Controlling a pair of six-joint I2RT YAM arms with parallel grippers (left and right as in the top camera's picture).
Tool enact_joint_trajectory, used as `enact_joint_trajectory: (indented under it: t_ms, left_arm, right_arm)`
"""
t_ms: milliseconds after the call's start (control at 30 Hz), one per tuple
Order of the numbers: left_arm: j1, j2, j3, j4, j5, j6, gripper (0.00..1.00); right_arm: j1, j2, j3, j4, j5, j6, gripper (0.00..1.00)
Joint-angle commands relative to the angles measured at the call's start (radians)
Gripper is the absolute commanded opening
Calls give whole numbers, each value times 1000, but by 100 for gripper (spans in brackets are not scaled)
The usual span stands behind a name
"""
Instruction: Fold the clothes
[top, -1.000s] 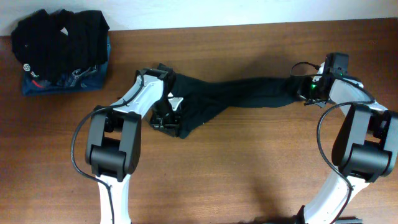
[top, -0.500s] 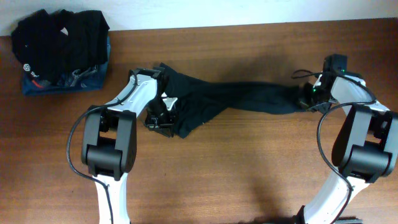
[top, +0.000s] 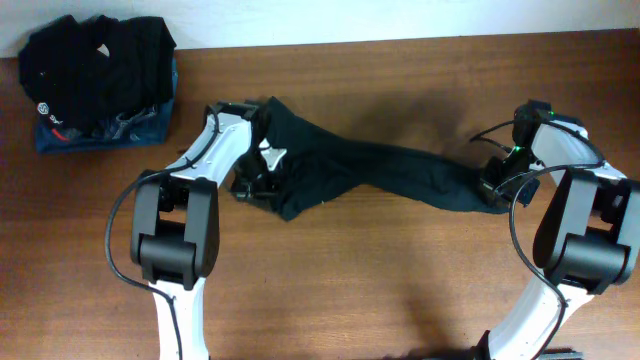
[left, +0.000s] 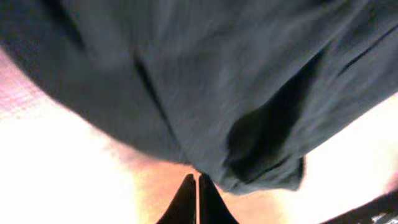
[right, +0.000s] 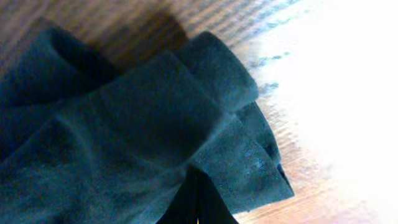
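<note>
**Black shirt strung between two closed grippers**

At the far left corner of the table (top: 400, 290) sits a pile of clothes (top: 95, 60). It is a black ribbed top with a small round white mark, lying over a blue piece (top: 60, 140). The pile is well apart from both arms.

Next comes the left gripper (top: 258, 186), at the bunched left end of the black shirt (top: 345, 165). In the left wrist view its fingers (left: 183, 208) are pressed together with only a thin line between them. The tips meet the lower edge of the dark cloth, which fills most of that picture. The jaws are closed and seem to have a pinch of that edge, though the blur hides how much.

The black shirt lies across the middle of the table as a long, twisted band. It is widest and most crumpled by the left gripper, with one flap reaching toward the back edge. From there it narrows and slopes toward the near side on its way right.

The shirt's right end is at the right gripper (top: 495, 188). The right wrist view shows a rolled cuff or hem and flat layers of cloth resting on the wood. The closed fingers (right: 185, 208) run up under the cloth and clamp a fold.
</note>
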Motion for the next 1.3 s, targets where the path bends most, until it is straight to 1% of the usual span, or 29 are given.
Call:
enact_joint_trajectory:
  t_ms: [0,133,333,400,500,600,633,667,767,867,967,1067,1133,1267]
  left_arm:
    - [-18,-40,24,54,92,36,6]
    - [-34,-40,21,87,124,35,6]
    - [-74,-39,21,178,116,35,7]
    - [-73,-39,21,179,113,35,7]
    - [-72,-39,21,167,44,34,8]
    - [-71,-37,9,127,-102,11,7]
    - [-71,-37,-5,127,-116,12,8]
    - [-69,-32,-29,135,-115,11,10]
    - [-69,-28,-95,183,-113,12,10]
    - [-69,-28,-109,167,-127,11,10]
    - [-55,-28,-109,126,-248,-58,10]
    - [-12,-28,-109,89,-277,-64,10]
    - [20,-28,-109,71,-277,-64,10]
    - [68,-28,-109,51,-277,-64,10]
  right_arm:
    - [-1,17,35,-18,77,27,4]
    - [-1,17,83,-53,75,26,4]
    - [-1,17,86,-62,68,21,4]
    - [-1,17,86,-64,68,19,4]
    - [-1,17,86,-63,68,19,4]
    - [-1,17,86,-63,68,19,4]
    - [-1,17,86,-63,68,19,4]
    - [-1,17,86,-63,68,19,4]
    - [-1,17,86,-64,68,19,4]
    - [-1,17,86,-63,69,19,4]
    - [-3,17,87,-63,73,19,4]
    - [-3,17,98,-64,73,19,4]
    - [-3,16,129,-78,73,19,4]
    - [-1,14,264,-173,72,19,4]
